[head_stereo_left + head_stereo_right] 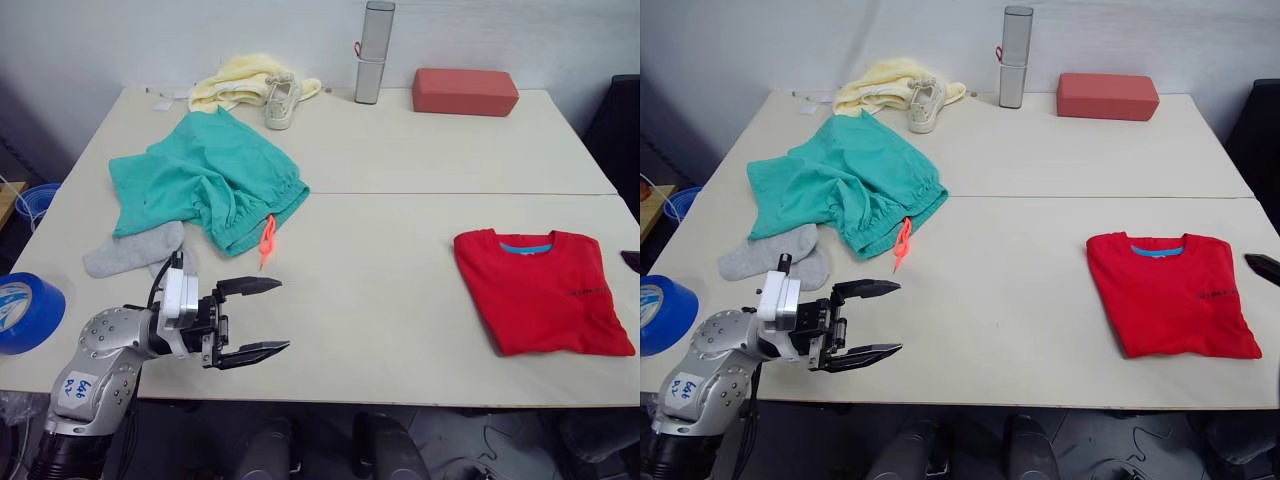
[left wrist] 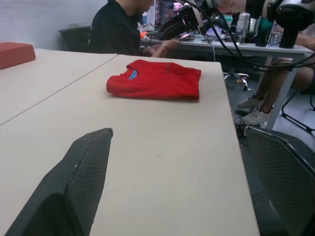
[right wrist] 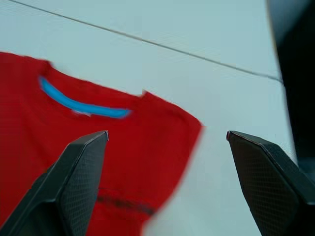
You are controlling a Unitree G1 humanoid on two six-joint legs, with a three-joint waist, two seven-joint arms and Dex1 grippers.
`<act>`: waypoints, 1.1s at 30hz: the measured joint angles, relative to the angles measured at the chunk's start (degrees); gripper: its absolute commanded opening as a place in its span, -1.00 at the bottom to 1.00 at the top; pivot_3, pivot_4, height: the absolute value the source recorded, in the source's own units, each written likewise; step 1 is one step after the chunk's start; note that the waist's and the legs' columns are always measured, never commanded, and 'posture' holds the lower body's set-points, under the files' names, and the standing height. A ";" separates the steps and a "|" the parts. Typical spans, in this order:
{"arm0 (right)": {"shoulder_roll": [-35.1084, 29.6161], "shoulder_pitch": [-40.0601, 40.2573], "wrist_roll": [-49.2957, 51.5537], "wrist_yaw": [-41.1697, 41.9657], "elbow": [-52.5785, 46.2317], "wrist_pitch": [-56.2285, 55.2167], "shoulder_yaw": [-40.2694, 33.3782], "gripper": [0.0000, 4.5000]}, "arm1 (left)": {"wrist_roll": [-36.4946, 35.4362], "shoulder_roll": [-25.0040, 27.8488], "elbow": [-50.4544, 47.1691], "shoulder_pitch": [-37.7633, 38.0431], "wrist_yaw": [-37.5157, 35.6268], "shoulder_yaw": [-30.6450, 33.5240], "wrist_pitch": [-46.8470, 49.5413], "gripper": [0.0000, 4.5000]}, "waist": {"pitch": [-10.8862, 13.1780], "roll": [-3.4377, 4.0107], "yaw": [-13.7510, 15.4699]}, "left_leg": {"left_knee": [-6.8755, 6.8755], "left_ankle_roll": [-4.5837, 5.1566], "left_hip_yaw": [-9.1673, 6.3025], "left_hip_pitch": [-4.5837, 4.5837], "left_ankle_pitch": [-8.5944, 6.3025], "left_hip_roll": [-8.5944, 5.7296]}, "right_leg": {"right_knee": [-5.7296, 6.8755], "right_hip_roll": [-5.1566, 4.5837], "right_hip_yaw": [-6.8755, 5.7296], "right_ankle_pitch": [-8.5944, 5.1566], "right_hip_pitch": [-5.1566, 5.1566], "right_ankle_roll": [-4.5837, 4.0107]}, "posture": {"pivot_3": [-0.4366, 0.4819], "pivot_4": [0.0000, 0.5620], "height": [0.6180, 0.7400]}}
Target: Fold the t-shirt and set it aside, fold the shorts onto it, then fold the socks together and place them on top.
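Left hand (image 1: 252, 317) open-fingered above pale table (image 1: 400, 300), wall behind.

red t-shirt (image 1: 540, 290) folded flat at the tabletop's right — teal shorts (image 1: 205, 180) crumpled at far left, orange drawstring trailing — grey socks (image 1: 133, 250) just beside, partly tucked under them

A white sticker (image 1: 77, 388) on the left arm carries blue handwriting, not legible. The t-shirt (image 1: 540, 290) bears a small dark print, too small to read.
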 measured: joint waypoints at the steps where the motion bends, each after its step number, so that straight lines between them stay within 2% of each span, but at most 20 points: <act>1: 2.34 0.54 0.84 0.84 -2.16 -0.73 0.09 0.75 | 0.00 0.02 -0.04 0.14 0.15 0.25 0.00 1.00 | 0.00 0.02 0.04 | 0.00 0.01 0.01 -0.01 0.00 0.00 | 0.01 0.00 0.01 0.01 -0.01 0.01 | -0.05 -0.47 1.00; 4: 6.59 1.57 4.61 4.09 -9.22 -1.75 0.73 0.75 | -0.01 0.76 -0.40 1.26 0.20 2.03 0.01 1.00 | 0.06 0.17 0.06 | 0.00 0.06 0.01 -0.04 0.03 -0.02 | 0.02 -0.02 0.02 0.01 -0.06 0.02 | -0.05 -0.47 1.00; 7: 6.95 5.08 6.54 9.85 -19.17 -2.71 4.56 0.99 | -0.39 2.20 -0.31 4.38 0.61 5.52 0.57 1.00 | 0.07 0.12 0.04 | -0.03 0.06 -0.09 -0.02 0.02 0.05 | 0.00 -0.01 -0.05 -0.02 -0.05 -0.03 | -0.05 -0.47 1.00; 10: 13.45 8.92 6.21 13.58 -26.82 -11.16 9.34 0.99 | 0.27 2.94 0.94 9.51 1.93 11.29 -0.07 1.00 | 0.04 -0.12 -0.09 | -0.08 -0.08 -0.12 -0.02 -0.07 0.08 | -0.04 0.01 -0.08 -0.05 -0.05 -0.08 | -0.05 -0.47 1.00; 18: 21.23 12.09 4.10 19.66 -20.77 -34.22 10.66 0.99 | 4.60 1.56 7.07 21.88 6.44 25.88 -6.31 1.00 | 0.05 -0.21 -0.03 | -0.11 0.28 -0.10 -0.02 -0.34 -0.01 | -0.22 -0.10 0.01 -0.02 -0.04 -0.05 | -0.05 -0.47 1.00; 23: 19.01 16.80 3.48 22.14 -12.88 -39.83 8.73 0.99 | 4.70 -1.65 9.60 29.85 8.71 35.43 -9.58 1.00 | 0.05 -0.21 -0.05 | -0.17 0.37 -0.08 -0.02 -0.51 0.00 | -0.37 -0.13 0.02 -0.09 -0.04 -0.17 | -0.05 -0.47 1.00; 25: 18.81 17.81 3.18 21.43 -11.03 -41.26 7.62 0.99 | 4.69 -2.63 10.92 31.60 9.02 36.92 -10.15 1.00 | 0.05 -0.21 -0.07 | -0.17 0.37 -0.08 -0.01 -0.53 0.01 | -0.38 -0.13 0.02 -0.13 -0.05 -0.24 | -0.05 -0.47 1.00; 27: 18.82 18.85 2.99 19.89 -10.48 -41.63 6.95 0.99 | 4.69 -3.40 11.67 32.63 9.26 37.73 -10.83 1.00 | 0.05 -0.21 -0.04 | -0.17 0.37 -0.09 0.01 -0.53 0.03 | -0.35 -0.13 0.02 -0.60 -0.05 -1.10 | -0.05 -0.47 1.00; 33: 19.60 20.22 3.20 16.29 -11.75 -40.92 6.80 0.99 | 4.64 -3.65 13.89 32.39 9.55 38.90 -11.63 1.00 | 0.03 -0.24 -0.04 | -0.20 0.36 -0.08 0.06 -0.52 0.06 | -0.29 -0.13 0.03 -0.61 0.02 -1.11 | -0.05 -0.47 1.00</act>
